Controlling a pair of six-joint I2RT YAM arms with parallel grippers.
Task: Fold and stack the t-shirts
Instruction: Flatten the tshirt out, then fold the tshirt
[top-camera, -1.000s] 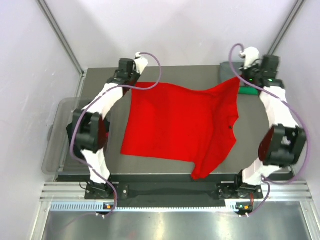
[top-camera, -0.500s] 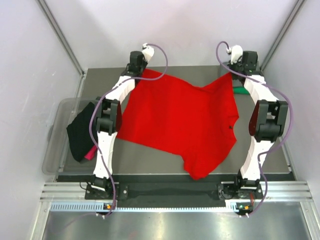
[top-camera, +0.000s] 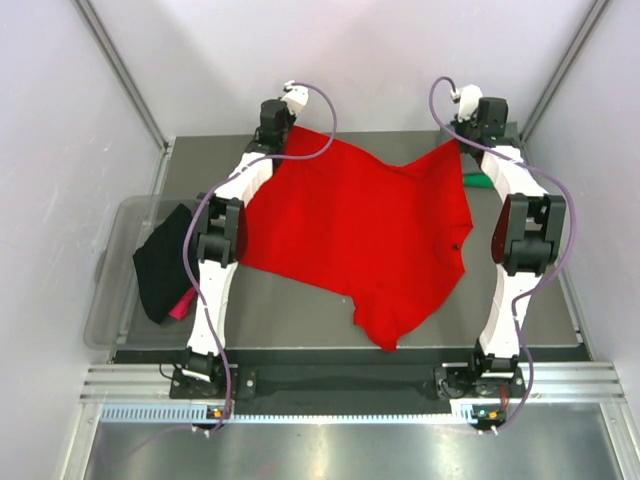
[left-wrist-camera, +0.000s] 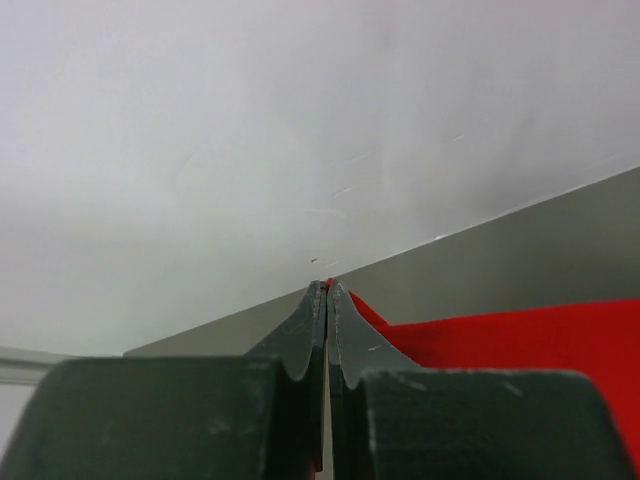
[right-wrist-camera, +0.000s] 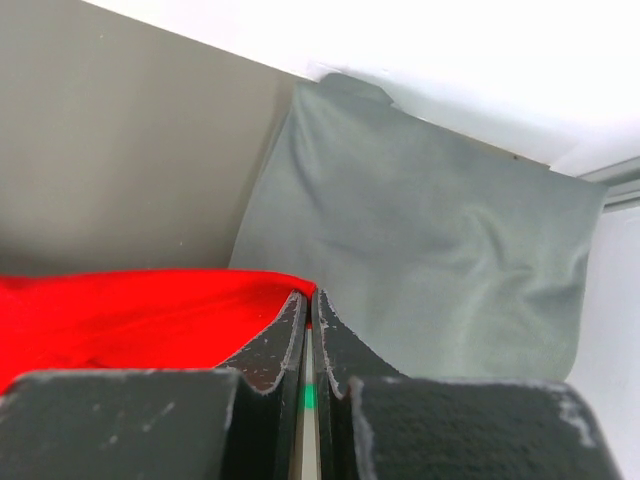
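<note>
A bright red t-shirt (top-camera: 370, 225) is stretched over the dark table between both arms, its lower end trailing toward the near edge. My left gripper (top-camera: 284, 128) is shut on its far left corner; red cloth (left-wrist-camera: 500, 330) shows beside the closed fingers (left-wrist-camera: 305, 330). My right gripper (top-camera: 462, 135) is shut on its far right corner, with red cloth (right-wrist-camera: 130, 310) at the fingers (right-wrist-camera: 280, 345). A folded grey t-shirt (right-wrist-camera: 430, 250) lies just beyond the right gripper, with a green one (top-camera: 484, 181) under it. Black (top-camera: 160, 260) and magenta (top-camera: 181, 307) shirts lie in the tub.
A translucent grey plastic tub (top-camera: 107, 300) stands on the table's left side. White walls close in the back and sides. The arm bases sit on a metal rail (top-camera: 340, 385) at the near edge.
Both arms have reached toward the far edge, carrying the red shirt's corners back and pulling the shirt away from the near edge. The left arm no longer covers the tub.
</note>
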